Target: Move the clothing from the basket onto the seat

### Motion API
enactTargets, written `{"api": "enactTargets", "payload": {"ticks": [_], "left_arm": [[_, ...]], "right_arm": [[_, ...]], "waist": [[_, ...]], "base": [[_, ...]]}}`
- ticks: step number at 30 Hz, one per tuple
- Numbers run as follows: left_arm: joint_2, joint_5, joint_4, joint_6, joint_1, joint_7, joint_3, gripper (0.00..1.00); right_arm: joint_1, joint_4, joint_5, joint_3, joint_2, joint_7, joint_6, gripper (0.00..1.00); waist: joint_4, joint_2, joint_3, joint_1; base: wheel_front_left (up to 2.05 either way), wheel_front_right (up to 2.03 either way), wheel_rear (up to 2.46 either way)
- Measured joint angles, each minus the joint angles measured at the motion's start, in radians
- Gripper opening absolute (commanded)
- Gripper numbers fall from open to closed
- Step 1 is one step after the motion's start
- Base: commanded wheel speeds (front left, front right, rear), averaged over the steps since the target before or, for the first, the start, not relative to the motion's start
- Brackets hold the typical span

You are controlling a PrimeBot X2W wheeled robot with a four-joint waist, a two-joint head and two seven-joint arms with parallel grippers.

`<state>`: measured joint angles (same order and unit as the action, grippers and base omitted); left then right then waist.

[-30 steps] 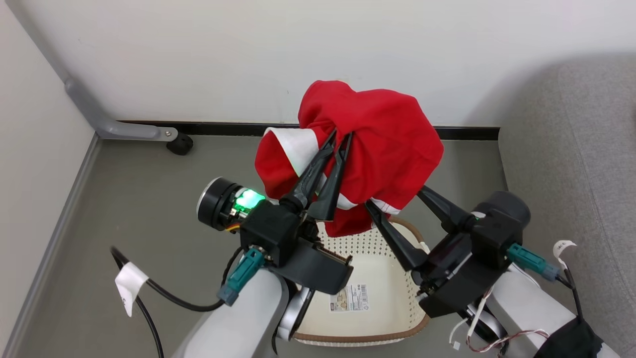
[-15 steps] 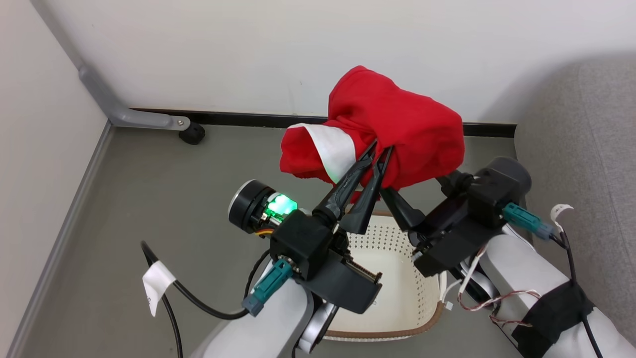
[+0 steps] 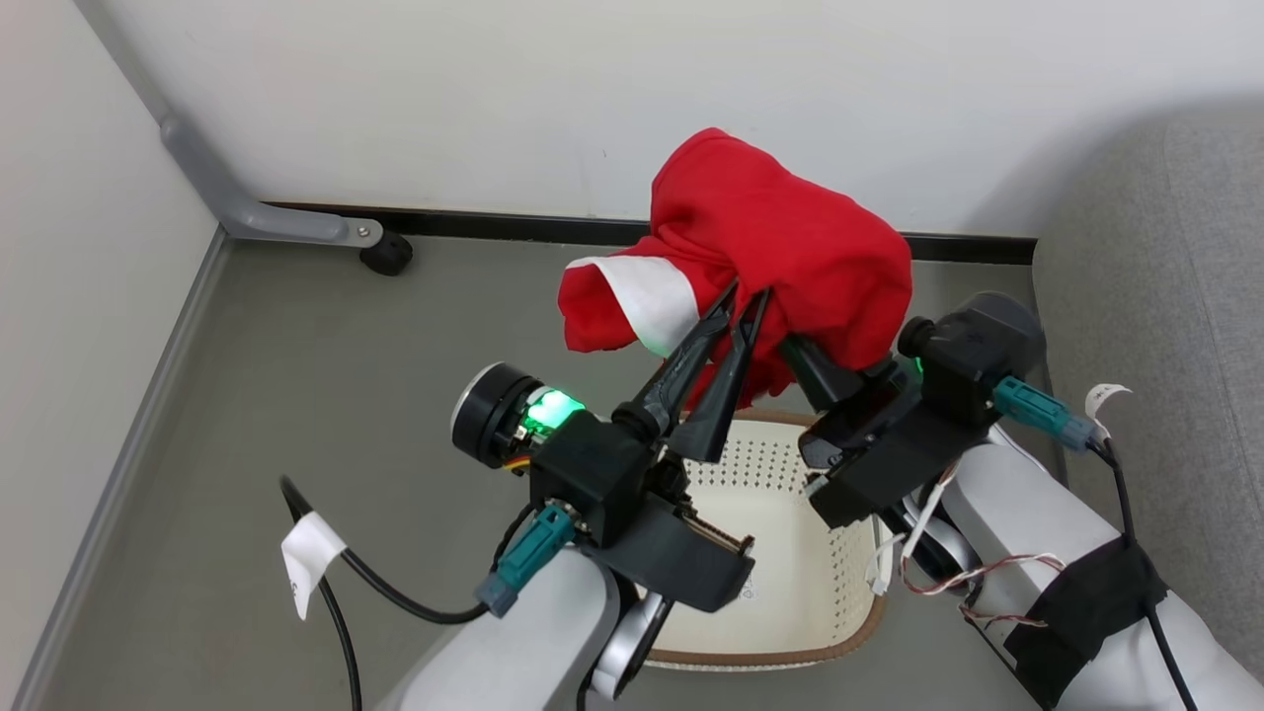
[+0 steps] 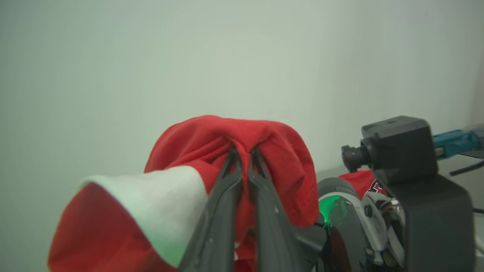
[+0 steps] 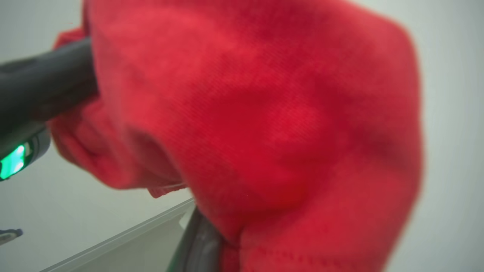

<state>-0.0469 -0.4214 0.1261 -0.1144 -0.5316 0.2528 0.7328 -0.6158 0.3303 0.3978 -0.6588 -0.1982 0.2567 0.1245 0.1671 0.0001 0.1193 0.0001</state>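
The right hand (image 3: 818,371), spread wide a second ago, has pressed together in the underside of the clothing (image 3: 790,237) in the head view; the left hand (image 3: 746,293) pinches the bundle above the basket (image 3: 839,583), the seat (image 3: 1165,296) at the right. The left wrist view shows that hand's fingers (image 4: 227,181) nipping a red fold. In the right wrist view red cloth drapes over the right hand, so carrying it across to the seat looks next.

This looks like a bare test room got up as a corner of a home. Plain white walls (image 3: 592,79) meet a grey floor (image 3: 296,395) along a black skirting strip (image 3: 494,225), and a grey metal leg (image 3: 286,222) ends in a black caster (image 3: 387,259). A grey upholstered seat (image 3: 1165,296) and a laundry basket (image 3: 834,592) give the domestic touch; a tagged cable (image 3: 308,558) hangs loose.
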Motion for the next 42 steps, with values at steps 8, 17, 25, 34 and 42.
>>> {"api": "enactTargets", "payload": {"ticks": [8, 17, 25, 34, 42], "left_arm": [[0.001, 0.0, 0.022, -0.001, 0.001, 0.0, -0.02, 0.94], [0.001, 0.0, 0.057, -0.009, 0.001, 0.0, -0.031, 1.0], [0.001, 0.002, 0.102, -0.009, 0.024, 0.0, -0.057, 1.0], [0.001, 0.01, 0.131, -0.009, 0.05, 0.0, -0.067, 1.0], [0.001, 0.012, 0.149, 0.001, 0.054, 0.0, -0.06, 1.0]], "right_arm": [[0.0, -0.025, 0.018, 0.02, -0.012, 0.0, 0.0, 0.0], [0.0, -0.051, 0.018, 0.042, -0.029, 0.0, 0.0, 0.0], [-0.004, -0.055, 0.026, 0.061, -0.03, 0.0, 0.0, 0.0], [-0.011, -0.051, 0.033, 0.094, -0.049, 0.0, 0.0, 0.0], [-0.011, -0.048, 0.033, 0.111, -0.06, 0.0, 0.0, 0.0]], "waist": [[-0.02, 0.0, 0.008, 0.0], [-0.036, 0.0, 0.011, 0.0], [-0.073, -0.0001, 0.005, 0.0], [-0.135, -0.0001, -0.003, 0.0], [-0.212, 0.0, -0.007, 0.0]], "base": [[0.0, 0.0, 0.0], [0.0, 0.0, 0.0], [0.0, 0.0, 0.0], [0.0, 0.0, 0.0], [0.0, 0.0, 0.0]]}}
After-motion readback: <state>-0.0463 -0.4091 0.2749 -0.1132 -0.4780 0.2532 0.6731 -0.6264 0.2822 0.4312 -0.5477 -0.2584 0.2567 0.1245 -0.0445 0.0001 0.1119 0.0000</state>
